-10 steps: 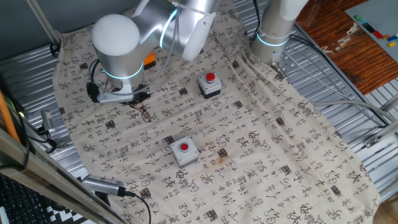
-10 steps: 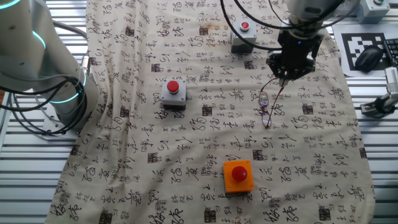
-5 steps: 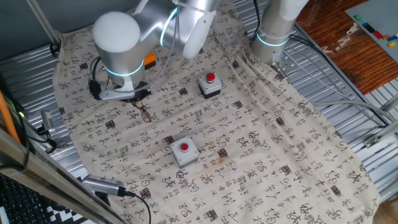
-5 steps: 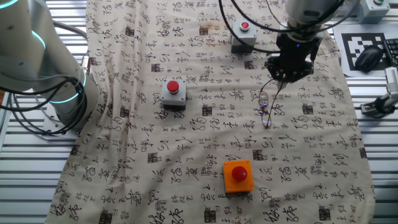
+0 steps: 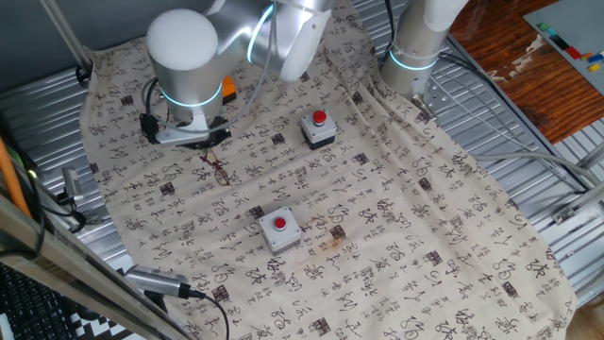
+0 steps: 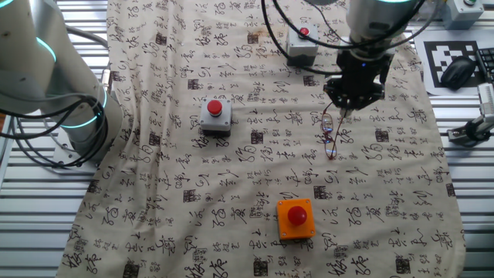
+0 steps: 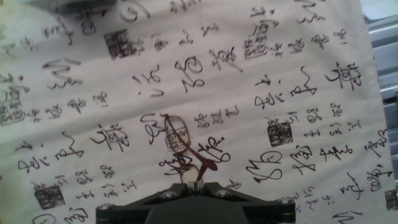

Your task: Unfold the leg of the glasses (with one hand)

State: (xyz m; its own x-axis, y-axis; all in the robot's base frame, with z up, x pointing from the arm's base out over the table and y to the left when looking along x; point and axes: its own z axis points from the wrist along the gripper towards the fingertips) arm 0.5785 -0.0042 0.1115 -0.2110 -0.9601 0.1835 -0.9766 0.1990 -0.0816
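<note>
The glasses (image 7: pixel 177 134) lie on the printed cloth, a thin reddish-brown frame with clear lenses. In the hand view one leg (image 7: pixel 200 163) runs from the frame down into my gripper (image 7: pixel 195 182), whose fingers are closed together on its end. In the other fixed view my gripper (image 6: pixel 345 110) stands just above the far end of the glasses (image 6: pixel 329 136). In one fixed view the glasses (image 5: pixel 218 171) lie below and right of my gripper (image 5: pixel 202 148), which is partly hidden by the arm's wrist.
Two grey boxes with red buttons (image 6: pixel 215 116) (image 6: pixel 301 48) and an orange box (image 6: pixel 296 218) stand on the cloth (image 6: pixel 231 177). A second arm's base (image 6: pixel 54 85) stands at the cloth's left edge. Ribbed metal table surrounds the cloth.
My arm has shifted a little sideways while holding the leg's end, and the leg has swung slightly with it. The frame has stayed on the cloth.
</note>
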